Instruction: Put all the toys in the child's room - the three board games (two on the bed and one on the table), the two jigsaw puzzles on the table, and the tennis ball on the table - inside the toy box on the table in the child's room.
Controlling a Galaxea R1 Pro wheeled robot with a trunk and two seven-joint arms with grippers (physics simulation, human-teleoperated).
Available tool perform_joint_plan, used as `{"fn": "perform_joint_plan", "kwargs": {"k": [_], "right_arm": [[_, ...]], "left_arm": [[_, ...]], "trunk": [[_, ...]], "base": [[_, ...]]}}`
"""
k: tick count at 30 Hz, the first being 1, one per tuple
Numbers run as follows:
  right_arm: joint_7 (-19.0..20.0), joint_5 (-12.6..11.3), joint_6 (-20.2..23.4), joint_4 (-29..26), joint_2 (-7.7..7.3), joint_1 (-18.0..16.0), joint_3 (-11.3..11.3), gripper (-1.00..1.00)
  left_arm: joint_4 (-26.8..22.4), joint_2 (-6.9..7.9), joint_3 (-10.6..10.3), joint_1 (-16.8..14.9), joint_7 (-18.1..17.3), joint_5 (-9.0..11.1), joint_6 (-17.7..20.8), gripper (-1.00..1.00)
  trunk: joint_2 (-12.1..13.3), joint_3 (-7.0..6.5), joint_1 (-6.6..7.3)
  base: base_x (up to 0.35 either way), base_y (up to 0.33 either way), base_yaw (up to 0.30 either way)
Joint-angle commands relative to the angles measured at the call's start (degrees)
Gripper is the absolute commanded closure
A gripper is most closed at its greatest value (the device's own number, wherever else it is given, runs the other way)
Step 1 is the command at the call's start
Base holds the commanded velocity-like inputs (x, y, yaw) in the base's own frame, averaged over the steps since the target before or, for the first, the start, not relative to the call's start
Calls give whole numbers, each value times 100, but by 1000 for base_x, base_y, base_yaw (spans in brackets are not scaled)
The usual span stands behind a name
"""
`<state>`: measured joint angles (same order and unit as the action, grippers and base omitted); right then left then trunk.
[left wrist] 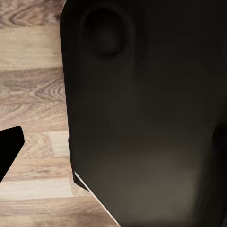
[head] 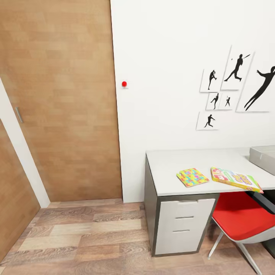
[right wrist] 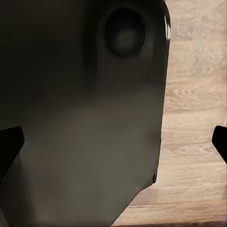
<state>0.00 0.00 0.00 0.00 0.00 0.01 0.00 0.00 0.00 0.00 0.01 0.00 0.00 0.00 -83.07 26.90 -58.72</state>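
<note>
On the pale grey table at the right of the head view lies a jigsaw puzzle, a square with a bright piece pattern. Beside it is a long red, yellow and green board game, overhanging the table's front edge. A corner of the light grey toy box shows at the far right. The tennis ball and the bed are out of view. My left gripper and right gripper hang low beside my dark body over the wood floor. Their fingers are spread wide with nothing between them.
A red chair is tucked under the table beside the white drawer unit. A wooden door fills the left wall. Wood floor lies between me and the table. Black silhouette pictures hang above the table.
</note>
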Motion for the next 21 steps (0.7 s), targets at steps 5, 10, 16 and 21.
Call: {"fn": "perform_joint_plan", "kwargs": {"k": [5,10,16,21], "right_arm": [[-99,-135,81,-102,105,-166,-160,-100],[5,27,-26,-118,245,-1,5,-100],[16,38,-50,-138,286,127,94,-100],[16,19,-54,-140,263,130,42,-100]], "left_arm": [[-163,-115,-22,-57,-116,-40,-80,-100],[-62,-119,-6,107,46,-36,-113,-100],[107,-115,37,242,85,-31,-125,-100],[42,-113,43,245,87,-25,-126,-100]], "trunk": [[-1,3,0],[-1,3,0],[-1,3,0],[-1,3,0]], "base": [[0,0,0],[0,0,0],[0,0,-32],[0,0,-196]]}}
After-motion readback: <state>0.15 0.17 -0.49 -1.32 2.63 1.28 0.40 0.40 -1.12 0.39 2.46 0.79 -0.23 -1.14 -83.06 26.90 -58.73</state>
